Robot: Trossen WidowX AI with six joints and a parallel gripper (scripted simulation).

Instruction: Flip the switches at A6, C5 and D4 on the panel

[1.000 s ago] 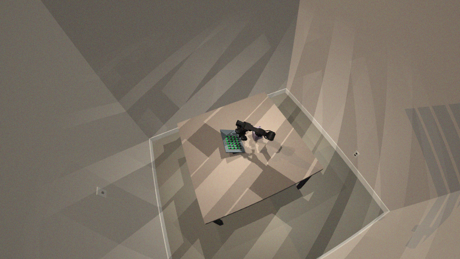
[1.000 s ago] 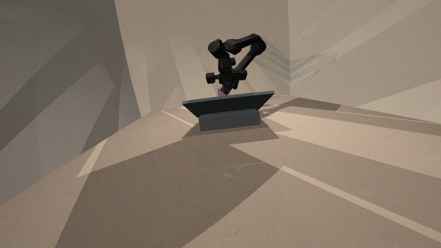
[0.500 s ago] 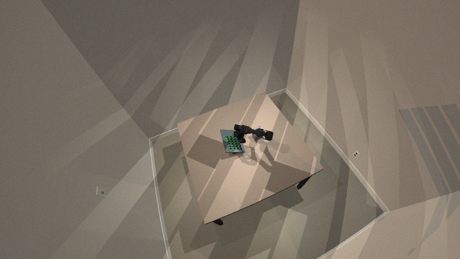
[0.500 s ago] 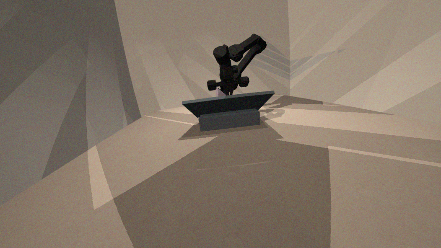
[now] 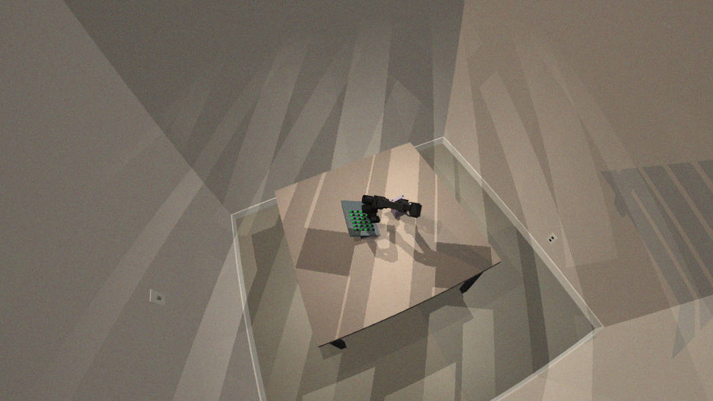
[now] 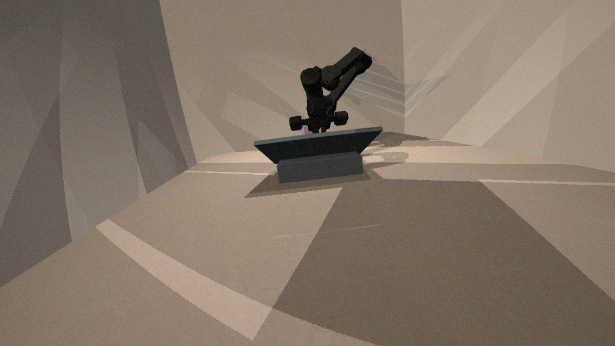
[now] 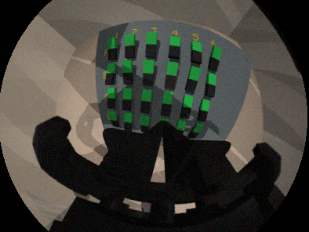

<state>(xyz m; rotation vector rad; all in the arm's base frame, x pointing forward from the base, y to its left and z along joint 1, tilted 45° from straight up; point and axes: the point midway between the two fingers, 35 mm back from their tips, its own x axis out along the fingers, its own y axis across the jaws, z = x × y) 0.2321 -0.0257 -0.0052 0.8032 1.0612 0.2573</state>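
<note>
Gripper clenched, nothing in it, and its tips sat right in front of switch D4 on the near row of the switch panel! D4 was partly hidden, contact unclear. Switch C5 lay beyond, to the right; switch A6 waited at the far right. Short reach to D4, it seemed.

On the slanted blue-grey switch panel, the black gripper partly hides D4; the exterior view hides every switch.

Half-green, half-black switches on a blue-grey panel, yellow-lettered.
</note>
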